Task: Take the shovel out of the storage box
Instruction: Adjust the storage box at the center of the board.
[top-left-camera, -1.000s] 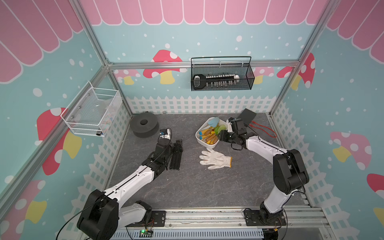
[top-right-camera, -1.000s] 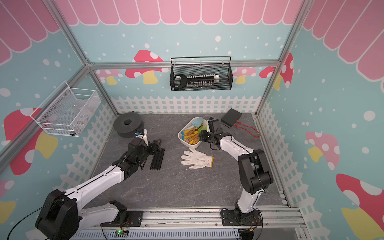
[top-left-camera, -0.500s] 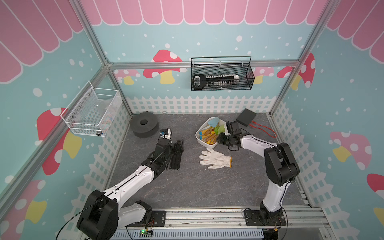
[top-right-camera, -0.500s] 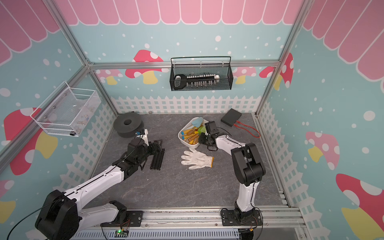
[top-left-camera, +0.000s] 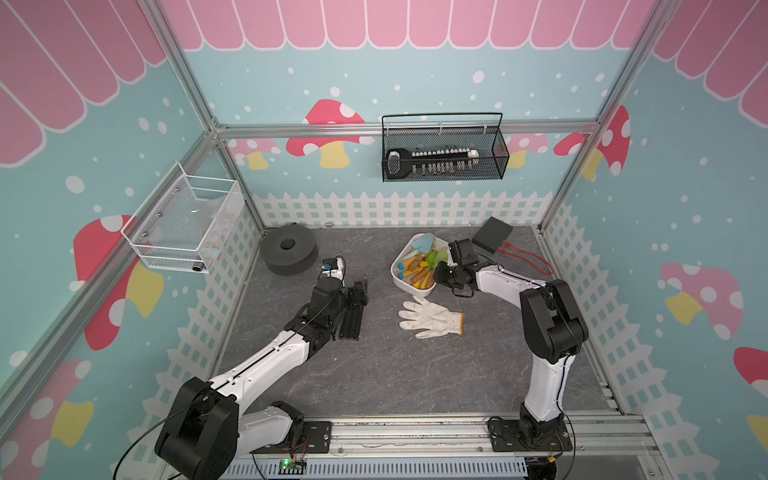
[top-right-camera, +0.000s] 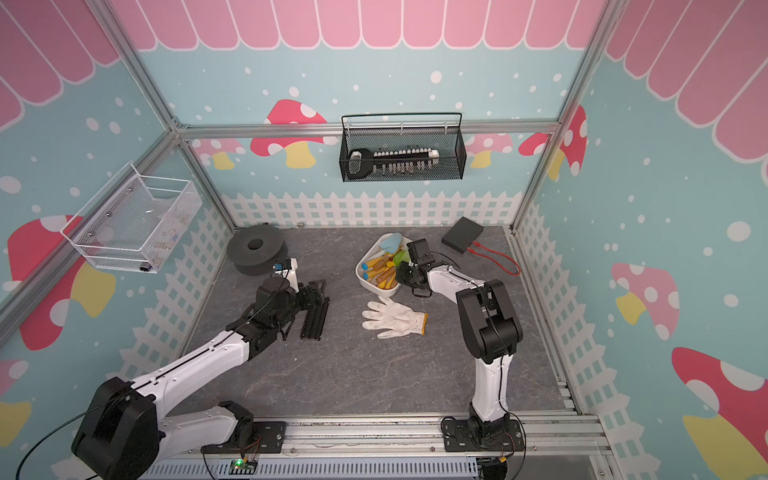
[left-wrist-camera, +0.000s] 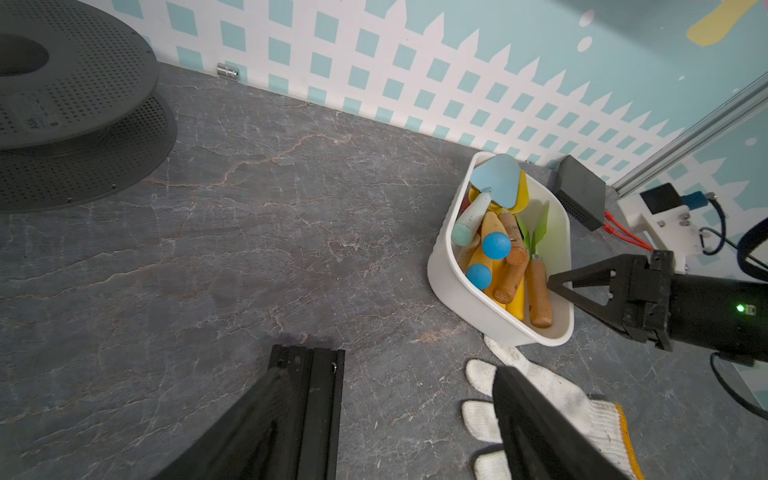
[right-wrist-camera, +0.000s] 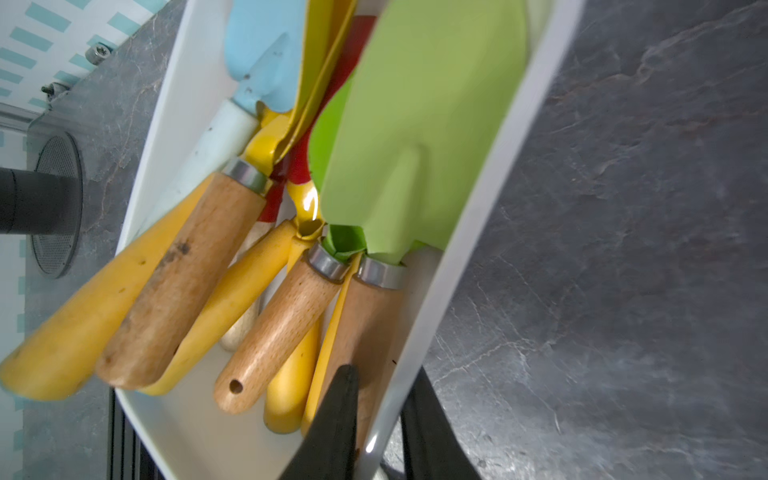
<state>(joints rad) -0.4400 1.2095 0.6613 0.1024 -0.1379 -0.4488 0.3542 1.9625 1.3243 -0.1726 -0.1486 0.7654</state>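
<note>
One green shovel lies along the white storage box wall | I see right gripper nearly closed, pinching that wall | left gripper spread, empty

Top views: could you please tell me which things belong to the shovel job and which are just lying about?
Job: storage box, green shovel, blue shovel, right gripper.
Lying about: work glove, black aluminium rails, grey spool, black box with red cable, black mesh basket, white wire basket.

One storage box, one white basket, one black basket, one spool
</note>
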